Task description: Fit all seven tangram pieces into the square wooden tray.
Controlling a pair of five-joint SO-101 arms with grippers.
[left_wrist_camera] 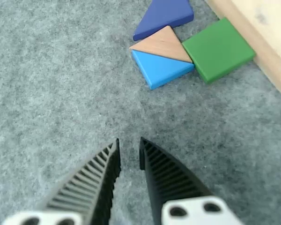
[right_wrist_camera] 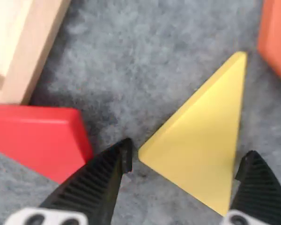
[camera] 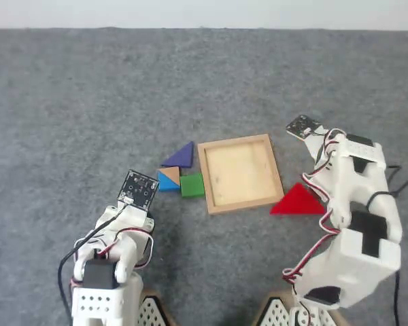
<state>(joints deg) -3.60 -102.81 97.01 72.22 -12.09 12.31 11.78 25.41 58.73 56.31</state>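
Red triangle (right_wrist_camera: 37, 136) crowds one side of the yellow triangle (right_wrist_camera: 201, 136).

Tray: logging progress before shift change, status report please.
Left gripper barely open, empty. Right gripper open, straddling yellow triangle. Tray empty. Red triangle close beside yellow one, tight clearance.

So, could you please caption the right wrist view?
Open right gripper around the yellow triangle, beside the red piece.
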